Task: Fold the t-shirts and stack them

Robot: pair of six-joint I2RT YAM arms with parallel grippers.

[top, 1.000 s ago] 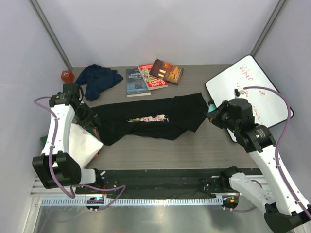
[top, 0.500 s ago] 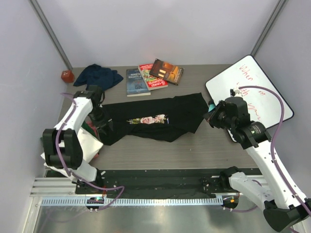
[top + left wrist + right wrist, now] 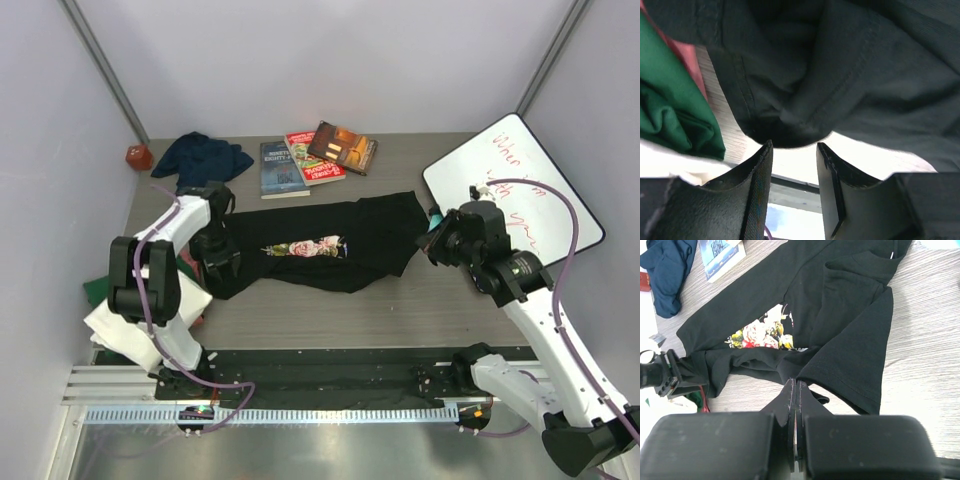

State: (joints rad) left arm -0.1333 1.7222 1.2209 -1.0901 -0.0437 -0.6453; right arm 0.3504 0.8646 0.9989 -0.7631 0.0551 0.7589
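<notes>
Meanwhile the large black rose-printed cloth t-shirt (image 3: 375, 235) lay spread across the grey wooden table (image 3: 330, 310); the left gripper (image 3: 794, 148) held its fingers apart at the shirt's left edge, and the right gripper (image 3: 796, 384) sat pinched together above the right sleeve hem.

Left arm (image 3: 165, 225): has swung in from the left edge of the table (image 3: 400, 300), and its wrist now stands over the left end of the black t-shirt (image 3: 370, 235).
Left gripper (image 3: 794, 150): fingers wider apart than a second ago, with black cloth just beyond the tips.
Black t-shirt: left end less stretched out.
Rose print (image 3: 310, 246): earlier a sliver between folds, now openly showing.
</notes>
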